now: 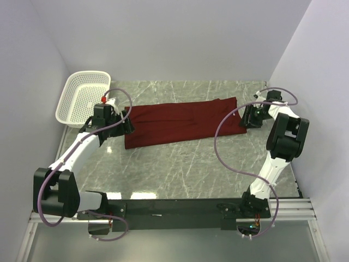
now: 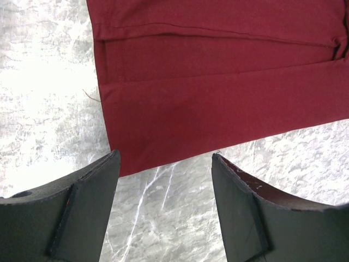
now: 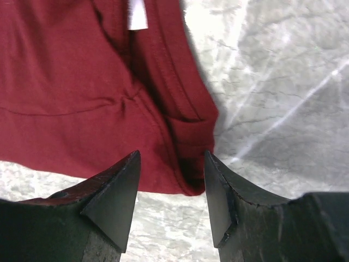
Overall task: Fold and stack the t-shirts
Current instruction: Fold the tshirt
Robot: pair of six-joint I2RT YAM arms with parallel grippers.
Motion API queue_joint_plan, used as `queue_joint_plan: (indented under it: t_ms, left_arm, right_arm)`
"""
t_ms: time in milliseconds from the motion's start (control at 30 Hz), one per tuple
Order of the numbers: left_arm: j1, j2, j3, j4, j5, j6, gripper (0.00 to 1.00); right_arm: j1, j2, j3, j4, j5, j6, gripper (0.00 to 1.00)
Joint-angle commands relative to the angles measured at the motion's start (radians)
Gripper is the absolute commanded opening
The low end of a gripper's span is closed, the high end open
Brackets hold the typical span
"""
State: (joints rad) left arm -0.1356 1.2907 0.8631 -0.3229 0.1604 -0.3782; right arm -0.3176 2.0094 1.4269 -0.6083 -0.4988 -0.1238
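Hovering left gripper (image 2: 164,158): jaws spread, nothing held; low over the table (image 1: 180,164), near corner of the t-shirt (image 1: 180,123) just past the tips.
Empty right gripper (image 3: 172,155): jaws apart too; the shirt's bunched corner sits between the tips in the wrist view, can't tell if touching.
Shirt location: flat mid-table, folded lengthwise into a long band, one end at each gripper.
Handling (judged): light, soft, limp, not fragile. Will sag once lifted. Stacked layers likely to slide apart. Smooth marble top, so cloth may drag rather than stay put.
Where to grab (judged): both end corners, pinching through all layers. Left side takes the near corner of the straight edge. Right side takes the thick rolled hem corner. Top layer alone would undo the fold.
White label (image 3: 137,13): on the cloth at the top of the right wrist view.
Basket (image 1: 82,98): white, perforated, far-left corner, just behind the left arm, apart from the shirt.
Cables (image 1: 218,136): lilac loops off each wrist. The right one crosses over the shirt's end in the top view and could snag while folding.
Walls (image 1: 163,38): close on three sides, limiting arm swing.
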Motion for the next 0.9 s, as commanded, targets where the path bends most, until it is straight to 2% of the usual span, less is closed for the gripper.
queue_joint_plan:
  t_ms: [0,233,333,367,533,700,867]
  left_arm:
    - [-0.004,-0.033,-0.006,0.01,0.002,0.018,0.74]
    - [-0.004,-0.025,-0.006,0.013,0.013,0.016,0.73]
    - [-0.004,-0.022,-0.006,0.01,0.008,0.015,0.73]
    - [-0.004,-0.024,-0.006,0.01,0.005,0.016,0.73]
    - [-0.004,-0.03,0.001,0.005,-0.002,0.018,0.73]
    - [-0.004,-0.03,-0.003,0.01,0.002,0.013,0.73]
    - [-0.004,-0.021,0.005,0.01,0.01,0.013,0.73]
  right_arm:
    - [-0.003,0.022,0.027,-0.016,0.064,-0.028,0.58]
    - [0.023,0.049,0.056,-0.051,0.156,-0.072,0.59]
    - [0.035,0.057,0.067,-0.057,0.175,-0.074,0.56]
    - [0.035,0.06,0.073,-0.061,0.174,-0.074,0.5]
    - [0.044,0.083,0.104,-0.093,0.143,-0.076,0.35]
    - [0.049,0.092,0.107,-0.111,0.114,-0.082,0.26]
    - [0.049,0.091,0.124,-0.094,0.157,-0.083,0.09]
